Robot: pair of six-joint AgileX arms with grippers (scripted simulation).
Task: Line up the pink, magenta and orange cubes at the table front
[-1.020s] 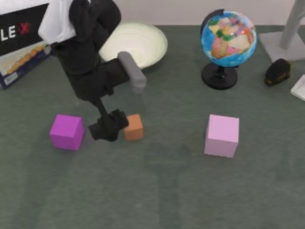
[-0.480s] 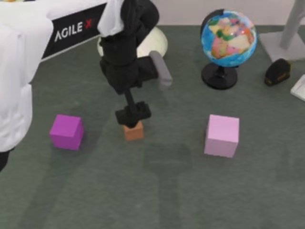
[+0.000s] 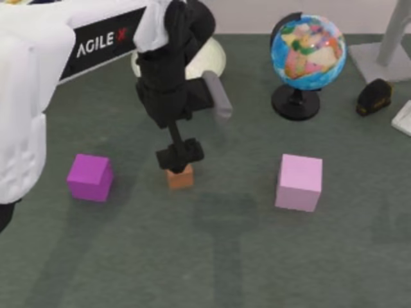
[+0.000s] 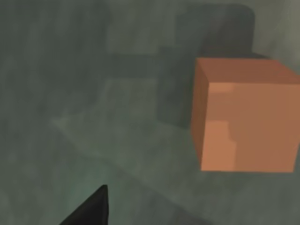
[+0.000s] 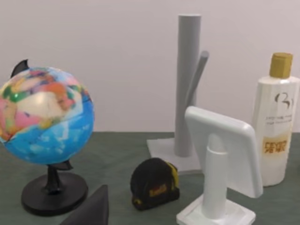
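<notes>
The small orange cube (image 3: 180,178) sits on the table (image 3: 212,256) left of centre. My left gripper (image 3: 180,156) hangs directly over its far edge, open and holding nothing. In the left wrist view the orange cube (image 4: 243,119) is close and off to one side, with one dark fingertip (image 4: 91,211) showing. The magenta cube (image 3: 90,178) stands at the left. Right of centre is the larger pale pink cube (image 3: 299,182). My right gripper is out of the top view; its wrist view shows one fingertip (image 5: 96,206).
At the back stand a globe (image 3: 307,54), a cream bowl (image 3: 215,54), a black tape measure (image 3: 374,97) and a grey stand (image 3: 385,58). The right wrist view also shows a white bottle (image 5: 276,136) and a white holder (image 5: 220,187).
My left arm has swung right, from beside the orange cube to over it, and has hardly moved in the last half second. The cubes have stayed put.
</notes>
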